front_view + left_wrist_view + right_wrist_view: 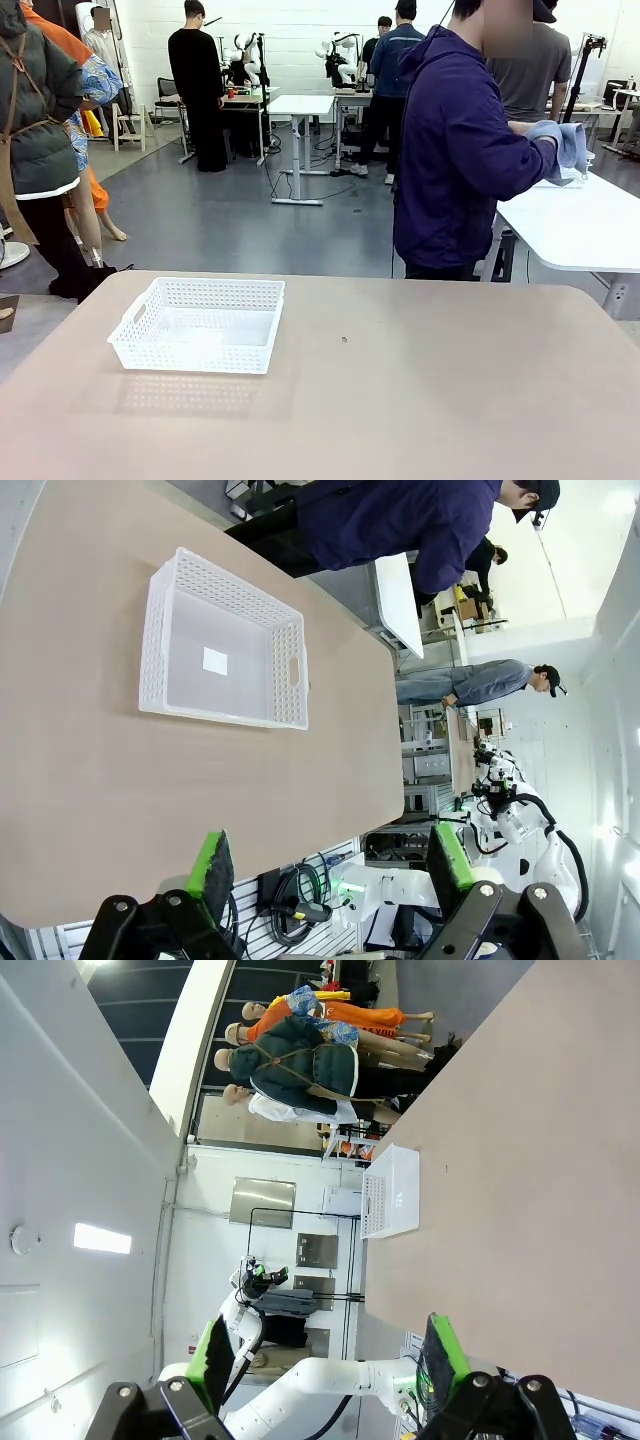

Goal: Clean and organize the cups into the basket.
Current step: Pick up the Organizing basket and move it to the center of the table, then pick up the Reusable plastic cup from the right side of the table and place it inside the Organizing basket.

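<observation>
Both left fingers (212,865) and right fingers (214,1360) gape empty.

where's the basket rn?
Front view: the basket sits on the tan table, on the robot's left side, toward the far edge; a small dark speck lies to its right.

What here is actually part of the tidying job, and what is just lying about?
For the job:
- white basket on the tan table
- left arm's fingers and right arm's fingers, both pairs open, holding nothing

Just about:
- dark speck on the tabletop
- person in purple, turned away, holding a blue cloth at the white side table
</observation>
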`<state>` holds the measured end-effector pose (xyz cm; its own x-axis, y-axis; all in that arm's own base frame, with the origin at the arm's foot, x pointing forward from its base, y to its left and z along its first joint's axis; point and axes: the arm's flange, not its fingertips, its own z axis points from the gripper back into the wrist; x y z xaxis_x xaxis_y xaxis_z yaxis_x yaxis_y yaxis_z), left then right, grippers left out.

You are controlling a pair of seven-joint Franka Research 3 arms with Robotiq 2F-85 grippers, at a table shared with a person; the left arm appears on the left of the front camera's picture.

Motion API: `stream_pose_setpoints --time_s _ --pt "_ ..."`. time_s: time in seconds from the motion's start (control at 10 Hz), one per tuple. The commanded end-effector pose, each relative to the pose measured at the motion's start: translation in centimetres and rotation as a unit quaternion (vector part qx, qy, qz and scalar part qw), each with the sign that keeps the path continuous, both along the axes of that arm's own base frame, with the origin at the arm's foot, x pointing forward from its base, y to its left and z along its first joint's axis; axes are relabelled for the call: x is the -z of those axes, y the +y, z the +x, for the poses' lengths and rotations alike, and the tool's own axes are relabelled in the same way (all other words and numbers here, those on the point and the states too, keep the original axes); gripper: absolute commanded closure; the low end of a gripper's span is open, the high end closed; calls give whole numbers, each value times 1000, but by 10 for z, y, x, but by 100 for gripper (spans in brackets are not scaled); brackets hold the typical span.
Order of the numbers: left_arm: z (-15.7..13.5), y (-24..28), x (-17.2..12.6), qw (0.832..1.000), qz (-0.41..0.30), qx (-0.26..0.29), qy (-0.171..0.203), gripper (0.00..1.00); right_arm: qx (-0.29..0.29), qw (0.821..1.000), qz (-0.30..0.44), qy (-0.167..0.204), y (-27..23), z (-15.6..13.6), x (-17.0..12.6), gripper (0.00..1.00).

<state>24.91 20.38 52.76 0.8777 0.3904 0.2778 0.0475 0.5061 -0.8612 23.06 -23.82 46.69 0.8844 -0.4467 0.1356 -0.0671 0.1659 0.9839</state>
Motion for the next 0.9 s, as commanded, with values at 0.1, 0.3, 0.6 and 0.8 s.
stream_pose_setpoints --time_s 0.1,0.3,0.6,0.8 --pt "1 2 -1 1000 -4 2 -13 0 0 1000 4 -13 -1 2 -2 0" --pt "1 2 -1 1000 -4 2 -13 0 0 1000 4 -13 -1 2 -2 0" --pt "1 2 -1 1000 -4 2 -13 0 0 1000 4 -13 -1 2 -2 0" --pt "1 2 -1 1000 -4 2 -13 0 0 1000 4 -13 -1 2 -2 0"
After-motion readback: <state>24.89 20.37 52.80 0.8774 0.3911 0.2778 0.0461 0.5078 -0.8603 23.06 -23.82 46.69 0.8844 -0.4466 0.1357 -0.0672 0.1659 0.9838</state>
